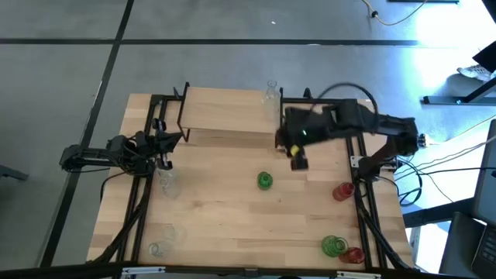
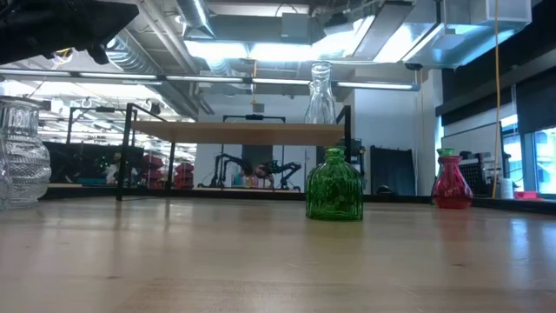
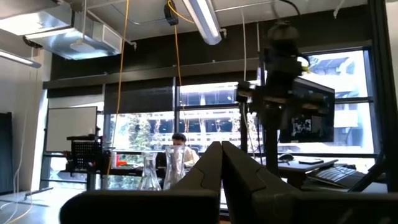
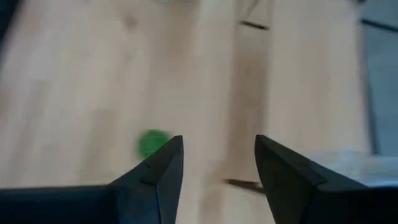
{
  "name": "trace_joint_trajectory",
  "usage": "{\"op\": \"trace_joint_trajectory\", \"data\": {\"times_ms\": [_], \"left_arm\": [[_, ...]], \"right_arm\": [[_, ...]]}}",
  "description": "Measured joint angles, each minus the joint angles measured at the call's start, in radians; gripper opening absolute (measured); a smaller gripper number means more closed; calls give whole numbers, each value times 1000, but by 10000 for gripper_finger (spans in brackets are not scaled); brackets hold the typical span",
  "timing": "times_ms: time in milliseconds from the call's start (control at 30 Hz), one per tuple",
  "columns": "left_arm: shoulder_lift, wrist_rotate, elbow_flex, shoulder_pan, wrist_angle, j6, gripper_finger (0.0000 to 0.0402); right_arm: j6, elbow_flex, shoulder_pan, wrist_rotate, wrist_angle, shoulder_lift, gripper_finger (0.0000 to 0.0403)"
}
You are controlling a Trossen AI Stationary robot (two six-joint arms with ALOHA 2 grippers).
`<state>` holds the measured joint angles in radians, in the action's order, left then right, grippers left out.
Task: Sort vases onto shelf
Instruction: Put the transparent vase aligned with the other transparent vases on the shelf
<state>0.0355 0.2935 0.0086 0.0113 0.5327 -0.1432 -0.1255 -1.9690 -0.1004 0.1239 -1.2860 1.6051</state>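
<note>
Between green vase and shelf, right gripper hangs open.

- The table is pale, matt, jointed wood planks.
- The shelf is a smooth light-wood board on thin black metal legs.
- The green vase is glossy ribbed transparent glass; the red vase is glossy glass too.
- The clear vase at the table's left edge is textured glass.
- The right gripper has matt dark fingers.
</note>
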Motion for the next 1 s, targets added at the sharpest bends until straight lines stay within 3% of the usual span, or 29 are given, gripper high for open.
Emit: {"op": "trace_joint_trajectory", "data": {"times_ms": [167,300,533,700,833,1000], "left_arm": [[0,-34,0,0,0,30,0],[6,-52,0,1,0,37,0],[92,-94,68,9,-22,55,0],[222,-38,107,11,-28,55,0],[336,-9,172,11,-92,63,0],[454,35,367,11,-394,115,0]], "right_arm": [[88,99,-109,14,12,-50,184],[94,236,-167,67,126,-101,184],[-67,669,-167,6,596,-268,184],[-163,927,-102,-82,973,-362,184],[-208,1051,-54,-183,1204,-380,184],[-285,1094,-17,-261,1351,-377,184]]}}
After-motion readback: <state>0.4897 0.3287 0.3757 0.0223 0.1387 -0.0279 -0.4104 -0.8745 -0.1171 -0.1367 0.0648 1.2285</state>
